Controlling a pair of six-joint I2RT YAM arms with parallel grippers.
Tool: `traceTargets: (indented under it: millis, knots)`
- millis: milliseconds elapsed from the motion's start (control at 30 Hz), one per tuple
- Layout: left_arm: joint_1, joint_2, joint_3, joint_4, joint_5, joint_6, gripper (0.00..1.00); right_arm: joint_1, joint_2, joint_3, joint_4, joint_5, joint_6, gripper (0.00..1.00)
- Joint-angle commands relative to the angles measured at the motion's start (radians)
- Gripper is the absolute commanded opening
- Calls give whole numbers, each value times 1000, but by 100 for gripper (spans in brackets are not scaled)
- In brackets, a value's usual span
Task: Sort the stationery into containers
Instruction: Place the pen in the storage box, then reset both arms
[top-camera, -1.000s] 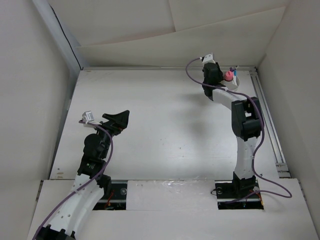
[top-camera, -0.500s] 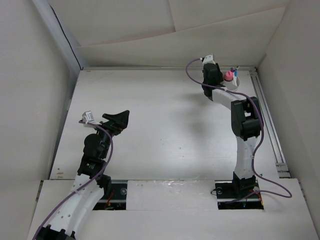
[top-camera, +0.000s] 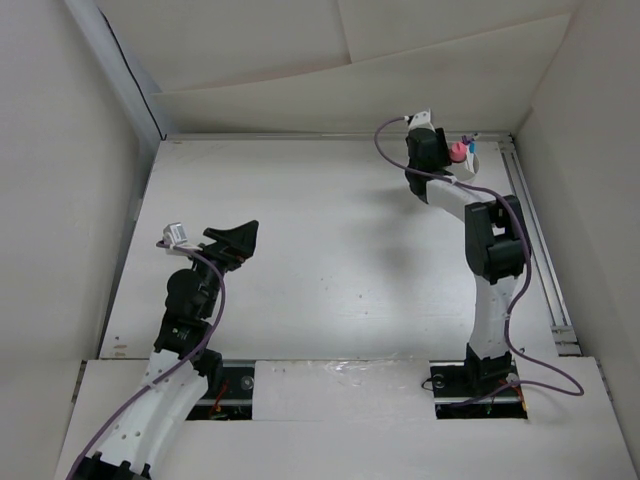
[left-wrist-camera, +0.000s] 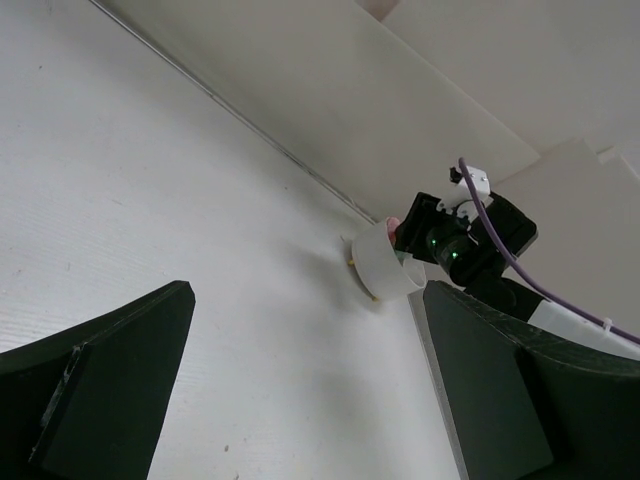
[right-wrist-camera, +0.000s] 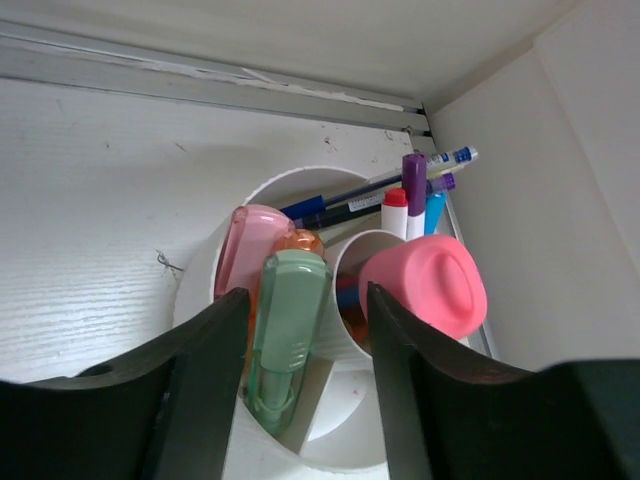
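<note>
The round white divided cup (right-wrist-camera: 203, 258) stands in the far right corner of the table; it also shows in the top view (top-camera: 464, 163) and the left wrist view (left-wrist-camera: 380, 265). It holds a green highlighter (right-wrist-camera: 288, 330), a pink highlighter (right-wrist-camera: 250, 245), an orange highlighter (right-wrist-camera: 298, 243), a pink capped bottle (right-wrist-camera: 425, 285) and several pens (right-wrist-camera: 420, 190). My right gripper (right-wrist-camera: 305, 300) is open just above the cup, its fingers either side of the upright green highlighter, with a gap on the right. My left gripper (top-camera: 240, 238) is open and empty over the left of the table.
A metal rail (top-camera: 535, 240) runs along the table's right edge and another along the back (right-wrist-camera: 200, 75). White walls close in the cup's corner on two sides. The right arm (top-camera: 490, 250) stretches up the right side of the table.
My right wrist has edged slightly to the right over the cup. The left arm has not moved.
</note>
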Motion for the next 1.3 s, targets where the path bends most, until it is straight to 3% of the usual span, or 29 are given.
traceTargets:
  millis: [0, 300, 400, 633, 1033, 1267]
  knots:
    - [-1, -19, 5, 36, 19, -1, 100, 5, -95, -23, 18, -3, 54, 57]
    - [-1, -19, 15, 36, 33, 8, 100, 97, -297, -116, -23, -31, 208, 83]
    - [-1, -10, 15, 65, 76, 42, 100, 146, -392, -184, -46, -51, 271, 99]
    - [-1, 62, 36, 95, 134, 82, 100, 323, -547, -336, -133, -101, 411, 99]
    - [-1, 424, 104, 261, 273, 100, 100, 588, -759, -624, -230, -98, 528, 99]
    - [-1, 407, 113, 279, 334, 120, 100, 645, -880, -731, -267, -64, 560, 99]
